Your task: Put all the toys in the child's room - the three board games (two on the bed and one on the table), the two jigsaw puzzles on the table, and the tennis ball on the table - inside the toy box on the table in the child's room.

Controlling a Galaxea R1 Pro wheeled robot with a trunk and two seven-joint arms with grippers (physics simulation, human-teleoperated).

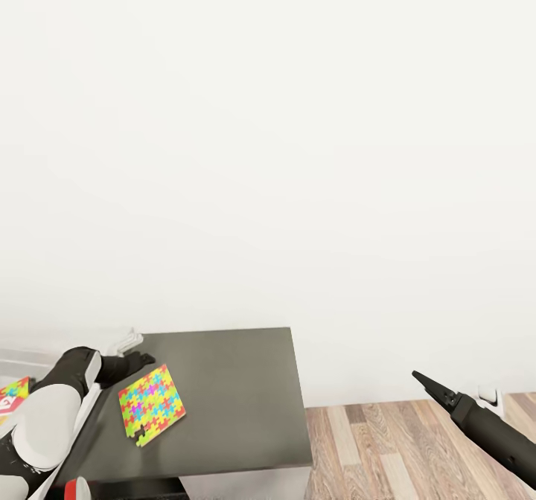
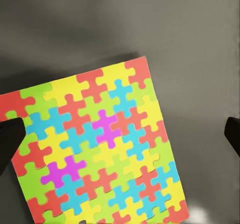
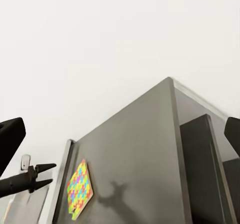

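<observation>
Multicoloured puzzle [image 1: 152, 405] lies flat near the table's [image 1: 238, 403] left edge, likely thin, light, stiff, best pinched at an edge; left gripper [image 2: 120, 134] above it spread, right gripper [image 3: 120, 134] spread.

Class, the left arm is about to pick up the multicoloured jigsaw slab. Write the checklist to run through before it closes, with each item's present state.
1. The thin multicoloured jigsaw puzzle slab lies flat on the dark grey table section: ok.
2. Left claw open, with a fingertip on each side of the slab in the left wrist view: ok.
3. Claw low enough to grip the slab's edges: cannot tell.
4. Nothing lying on the slab: ok.
5. Right claw away from the slab, out over the wooden floor: ok.
6. Path to the toy box: cannot tell.
</observation>
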